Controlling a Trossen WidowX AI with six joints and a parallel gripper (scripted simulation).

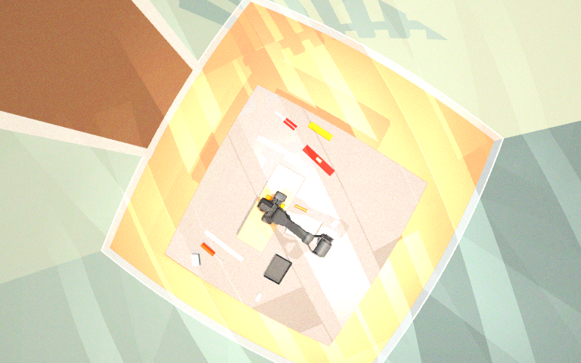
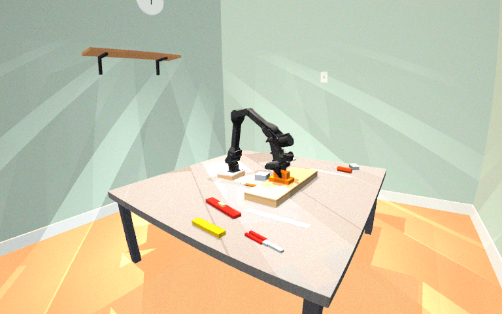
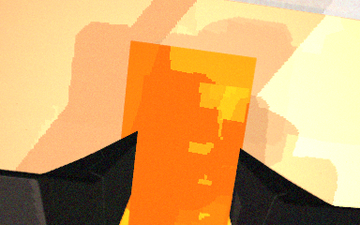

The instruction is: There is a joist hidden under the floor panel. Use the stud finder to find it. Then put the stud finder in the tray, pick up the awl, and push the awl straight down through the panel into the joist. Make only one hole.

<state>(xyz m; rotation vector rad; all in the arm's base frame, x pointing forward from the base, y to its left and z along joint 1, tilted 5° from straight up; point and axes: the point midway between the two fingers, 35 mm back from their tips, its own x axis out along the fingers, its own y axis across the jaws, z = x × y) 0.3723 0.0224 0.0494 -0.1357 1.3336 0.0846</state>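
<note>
The orange stud finder (image 1: 268, 197) (image 2: 282, 180) (image 3: 187, 103) is at the top face of the pale wooden floor panel (image 1: 253, 235) (image 2: 259, 197) (image 3: 37, 56), around mid-length; any small gap beneath it cannot be told. My gripper (image 2: 281, 174) (image 3: 183, 142) is shut on its raised grip, pointing down. The dark tray (image 1: 278, 268) lies beyond the panel's near end in the top view. A thin orange-handled tool (image 1: 300, 208) (image 2: 250, 184) lies beside the panel, and a red-orange-handled tool (image 1: 207, 249) (image 2: 344, 169) lies farther off; which is the awl I cannot tell. The joist is hidden.
A red level (image 1: 318, 159) (image 2: 223, 207), a yellow bar (image 1: 320, 131) (image 2: 208, 227) and red-handled pliers (image 1: 290, 123) (image 2: 255, 237) lie past one panel end. A grey block (image 2: 262, 175) stands between panel and arm base. White strips (image 1: 223, 245) (image 2: 277, 218) lie near both panel ends.
</note>
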